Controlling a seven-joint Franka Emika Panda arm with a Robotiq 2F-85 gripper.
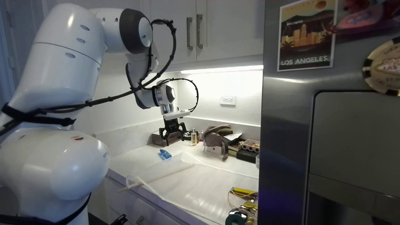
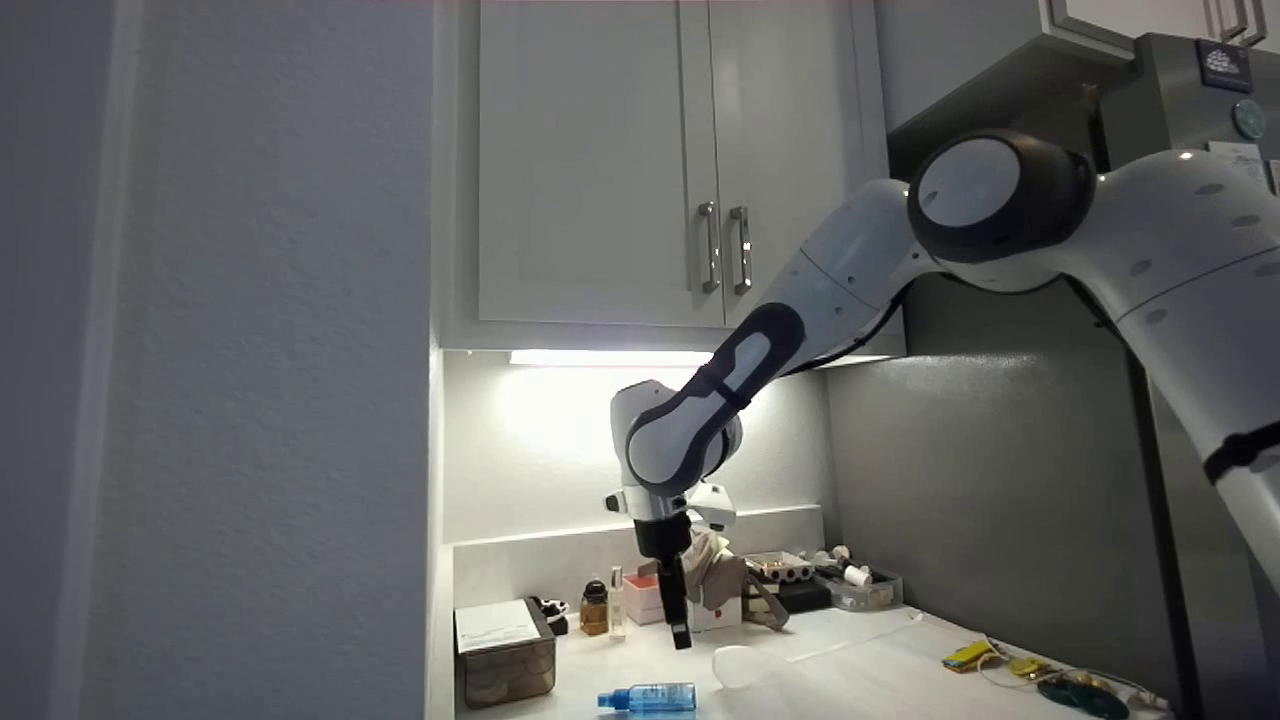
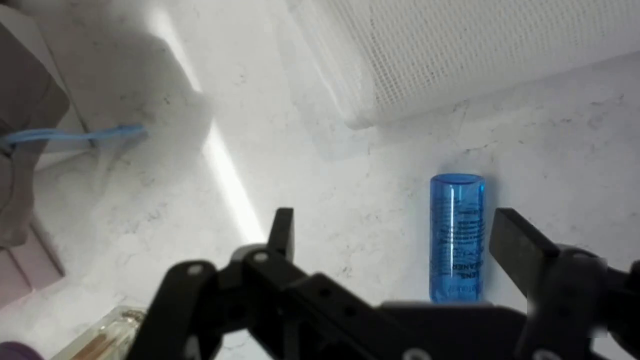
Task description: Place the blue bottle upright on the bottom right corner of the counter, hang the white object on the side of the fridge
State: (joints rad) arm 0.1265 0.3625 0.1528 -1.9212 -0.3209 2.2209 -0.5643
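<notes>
Both fingers (image 3: 522, 250) of the gripper (image 3: 392, 230) are spread wide, and they hang above the white counter (image 1: 131, 161). In the wrist view the blue bottle (image 3: 457, 240) appears between these fingers, much nearer to the finger at the right of that view. The bottle is lying on its side on the counter; in an exterior view its cap (image 2: 613, 699) points toward the left. Near the bottle is the curled end of the white object (image 3: 475, 45), a thin mesh sheet, and the rest is spread over the counter. How far its edges go I cannot say surely, because it is pale on a pale surface. Farther, at the back of the counter, there are a brownish box (image 2: 508, 675) with paper (image 2: 495, 625) on top, a small amber bottle (image 2: 594, 610), a slim glass bottle (image 2: 617, 605), and a grey-brown cloth (image 1: 214, 139) draped over a white box (image 1: 215, 150). Outermost comes the steel fridge (image 1: 286, 125), which carries a Los Angeles poster (image 1: 306, 34) and a round magnet (image 1: 382, 67); near it, on the counter, lies a yellow item (image 2: 965, 655).
</notes>
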